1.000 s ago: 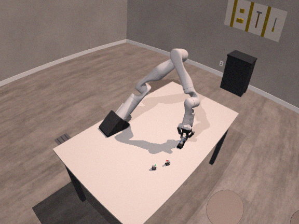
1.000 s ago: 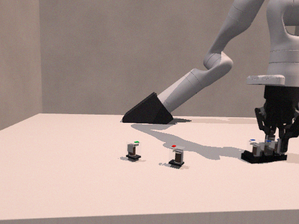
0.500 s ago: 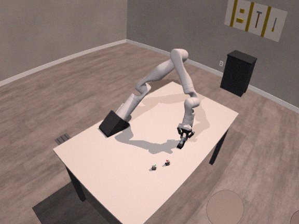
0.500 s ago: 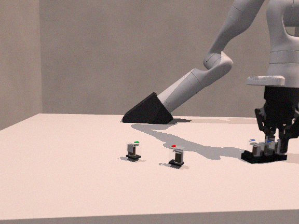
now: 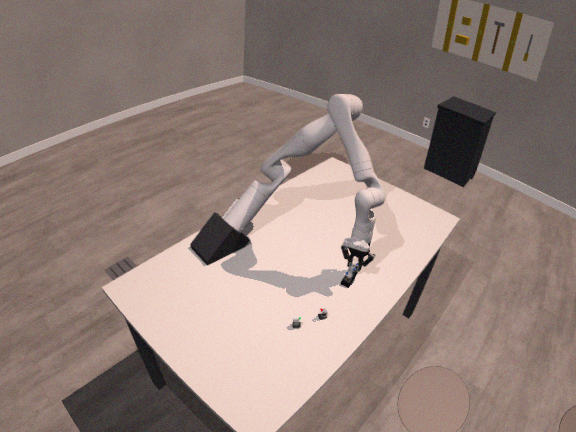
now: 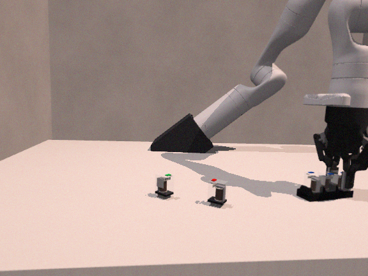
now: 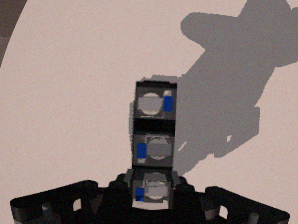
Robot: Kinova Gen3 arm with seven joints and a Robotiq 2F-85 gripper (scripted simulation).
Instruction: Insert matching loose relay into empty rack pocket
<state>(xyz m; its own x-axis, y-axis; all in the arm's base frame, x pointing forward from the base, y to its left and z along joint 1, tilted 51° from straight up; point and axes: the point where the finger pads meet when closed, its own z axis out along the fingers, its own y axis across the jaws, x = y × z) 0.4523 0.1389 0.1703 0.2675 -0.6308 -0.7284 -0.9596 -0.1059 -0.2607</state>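
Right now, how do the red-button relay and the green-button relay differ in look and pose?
The red-button relay has a red button, the green-button relay a green one. In the exterior view, the red-button relay's button sits toward the left of its top, while the green-button relay's sits toward the right. The red-button relay stands nearer the rack than the green-button relay. Both are upright, clear-cased and dark-based.

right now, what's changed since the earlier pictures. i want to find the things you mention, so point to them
Nothing has visibly changed. The jaws are still at the black rack [image 5: 345,284] [image 6: 329,195] [image 7: 155,125], around the blue-button relay at its end [image 5: 355,268] [image 6: 340,183] [image 7: 155,190]. The green-button relay [image 5: 296,323] [image 6: 163,185] and red-button relay [image 5: 323,314] [image 6: 218,193] stayed put.
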